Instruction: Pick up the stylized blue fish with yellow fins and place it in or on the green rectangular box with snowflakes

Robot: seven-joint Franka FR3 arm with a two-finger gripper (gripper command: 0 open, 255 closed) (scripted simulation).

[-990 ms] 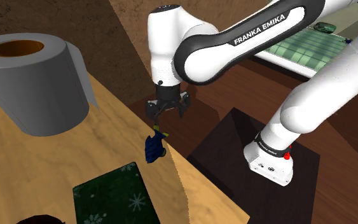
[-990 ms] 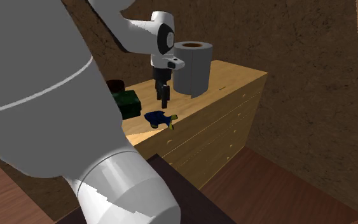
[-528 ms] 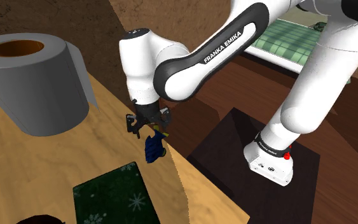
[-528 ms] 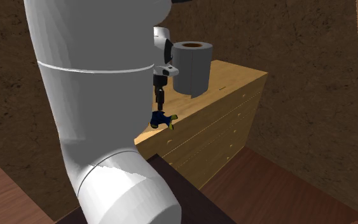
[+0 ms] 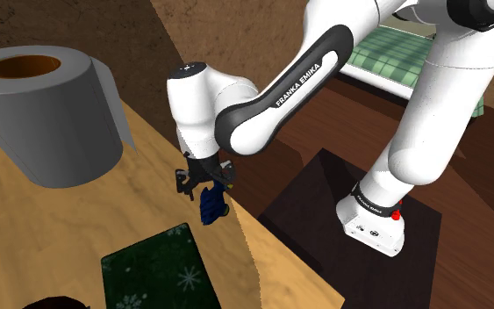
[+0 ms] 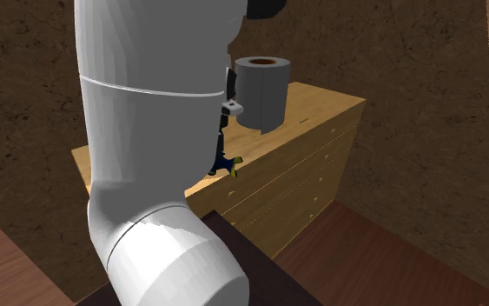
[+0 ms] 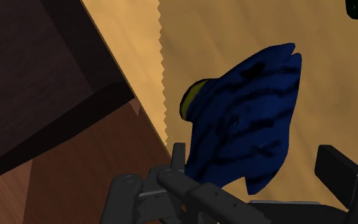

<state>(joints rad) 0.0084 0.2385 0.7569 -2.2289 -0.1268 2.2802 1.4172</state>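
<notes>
Hovering with the gripper (image 5: 203, 182) spread wide just above the blue fish (image 5: 211, 205), holding nothing.

In the wrist view the black fingers (image 7: 339, 167) stand apart with the dark-striped fish (image 7: 250, 124) between them, and a gap shows beside the one finger. The fish lies on the wooden dresser top (image 5: 60, 228), right at its edge, with a yellow patch on its body. In the shoulder view it is at 4 o'clock from the grey paper roll (image 5: 47, 110). The dark green snowflake box (image 5: 153, 272) sits at 7 o'clock from the fish, near but apart. In the second exterior view the fish (image 6: 227, 162) is at 7 o'clock from the roll (image 6: 264, 91), beside the white arm (image 6: 147, 130).
</notes>
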